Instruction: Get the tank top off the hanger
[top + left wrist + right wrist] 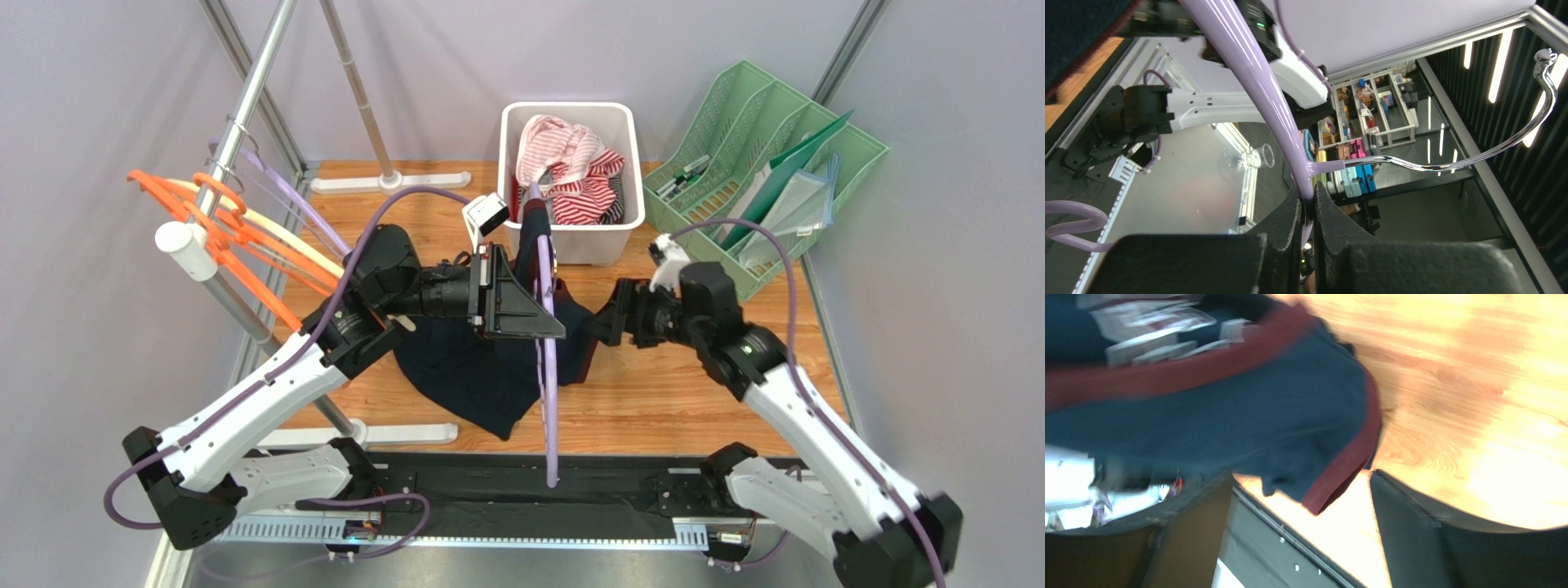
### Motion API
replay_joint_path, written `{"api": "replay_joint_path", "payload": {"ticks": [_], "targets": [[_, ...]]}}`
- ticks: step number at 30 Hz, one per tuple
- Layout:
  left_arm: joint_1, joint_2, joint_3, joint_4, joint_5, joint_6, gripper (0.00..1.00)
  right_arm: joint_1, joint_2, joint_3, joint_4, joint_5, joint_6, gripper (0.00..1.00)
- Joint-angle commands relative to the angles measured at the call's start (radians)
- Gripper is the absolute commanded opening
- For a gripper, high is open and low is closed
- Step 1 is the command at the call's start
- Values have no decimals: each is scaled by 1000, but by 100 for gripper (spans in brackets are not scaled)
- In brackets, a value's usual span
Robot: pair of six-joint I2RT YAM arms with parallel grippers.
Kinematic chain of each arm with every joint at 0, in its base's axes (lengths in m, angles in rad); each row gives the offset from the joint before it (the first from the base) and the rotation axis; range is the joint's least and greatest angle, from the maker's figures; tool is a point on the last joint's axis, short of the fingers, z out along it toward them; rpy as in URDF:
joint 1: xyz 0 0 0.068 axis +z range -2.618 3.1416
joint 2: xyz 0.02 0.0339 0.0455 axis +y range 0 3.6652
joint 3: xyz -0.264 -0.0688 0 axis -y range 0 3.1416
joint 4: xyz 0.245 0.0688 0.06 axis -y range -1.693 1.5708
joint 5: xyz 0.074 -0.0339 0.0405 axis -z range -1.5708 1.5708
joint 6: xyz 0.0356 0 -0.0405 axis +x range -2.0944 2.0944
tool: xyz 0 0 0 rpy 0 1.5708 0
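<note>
A navy tank top (472, 368), edged in maroon binding, is shown bunched on the wooden table (699, 404) between the two arms. Most of the cloth is spread to the left of a lilac hanger (548, 404), and a smaller fold is carried across to its right. The hanger is seen edge-on from above, with its near end reaching over the black rail at the table's front.

The hanger is gripped by the left gripper (548, 321). In the left wrist view its fingers (1290, 226) are pressed tight on the lilac bar, just beside the spot where the chrome hook (1475, 153) is set in.

The right gripper (601, 325) is stationed just right of the hanger with its jaws spread wide and nothing clamped. In the right wrist view a rounded corner of the garment, with the maroon trim curving along its edge, is framed between the two dark fingers (1419, 527). The picture is blurred, so it cannot be told whether the cloth is touched by either one.

At the back of the table a white bin (577, 239) is filled with red-and-white striped clothes (564, 159). A green rack (785, 147) is placed to its right, and orange hangers (209, 221) are hung on a rail at the left.
</note>
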Motion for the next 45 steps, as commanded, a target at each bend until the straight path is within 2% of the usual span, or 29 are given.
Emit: {"api": "replay_joint_path", "payload": {"ticks": [1, 4, 7, 9, 11, 14, 18, 21, 27, 32, 35, 38, 39, 42, 45], "targets": [[-5, -25, 60, -37, 40, 87, 0, 9, -206, 33, -178, -74, -117, 89], [-10, -51, 50, -78, 32, 109, 0, 12, -210, 120, -114, -193, -176, 94], [-19, -88, 37, -105, 11, 121, 0, 18, -139, 209, 36, -331, -214, 90], [-20, -106, 36, -134, 8, 129, 0, 21, -99, 246, 160, -437, -242, 81], [-25, -117, 33, -153, 9, 136, 0, 28, -50, 277, 264, -485, -246, 80], [-34, -136, 24, -168, 12, 143, 0, 68, 8, 329, 318, -538, -294, 78], [-39, -157, -4, -174, 11, 143, 0, 145, 68, 407, 260, -539, -447, 85], [-39, -169, -15, -174, 12, 143, 0, 171, 105, 441, 259, -511, -498, 85], [-42, -192, -21, -174, 8, 137, 0, 174, 175, 492, 285, -517, -496, 69], [-46, -202, -22, -174, 12, 136, 0, 183, 202, 486, 344, -531, -464, 67], [-49, -208, -27, -173, 14, 132, 0, 193, 222, 492, 380, -530, -446, 62], [-49, -211, -30, -171, 14, 130, 0, 203, 232, 486, 432, -464, -412, 38], [-48, -211, -33, -171, 14, 132, 0, 203, 235, 486, 433, -441, -397, 20], [-48, -212, -39, -179, 11, 136, 0, 205, 234, 496, 469, -320, -375, 0], [-49, -215, -50, -187, 5, 143, 0, 203, 234, 527, 460, -195, -331, 0]]}}
